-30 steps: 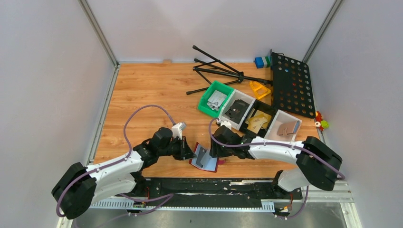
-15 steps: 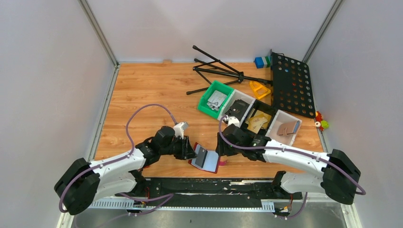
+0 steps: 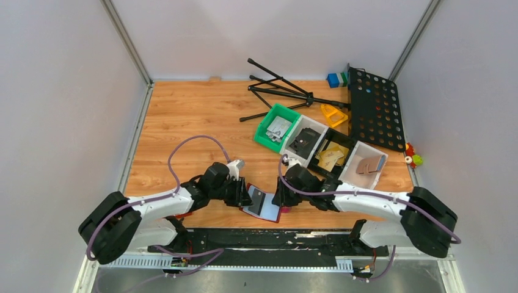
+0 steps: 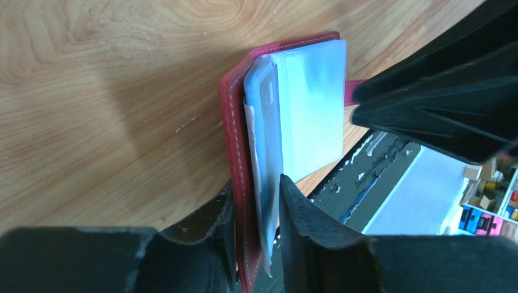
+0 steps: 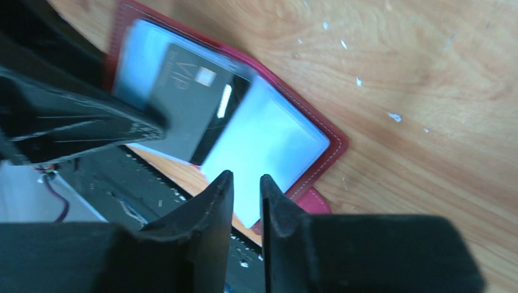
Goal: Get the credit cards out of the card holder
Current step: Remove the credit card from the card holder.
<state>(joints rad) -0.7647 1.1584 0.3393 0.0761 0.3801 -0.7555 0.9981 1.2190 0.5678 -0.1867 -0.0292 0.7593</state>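
Holder [image 3: 264, 206]: left gripper [image 4: 256, 189] is clamping its 9 o'clock edge. Right gripper [image 5: 244, 180], nearly shut, is sliding in for the card [image 5: 189, 104], hold unclear.

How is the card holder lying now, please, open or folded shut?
Open: the card holder is spread, its clear sleeves and a dark card showing.

Card holder [image 4: 234, 159]: dark red cover, pale stitching, light-blue translucent sleeves. Card [image 5: 186, 104]: black, pale lettering. Table [image 3: 183, 116]: orange-brown wood grain. Left hand [image 4: 256, 213] and right hand [image 5: 246, 183]: black.
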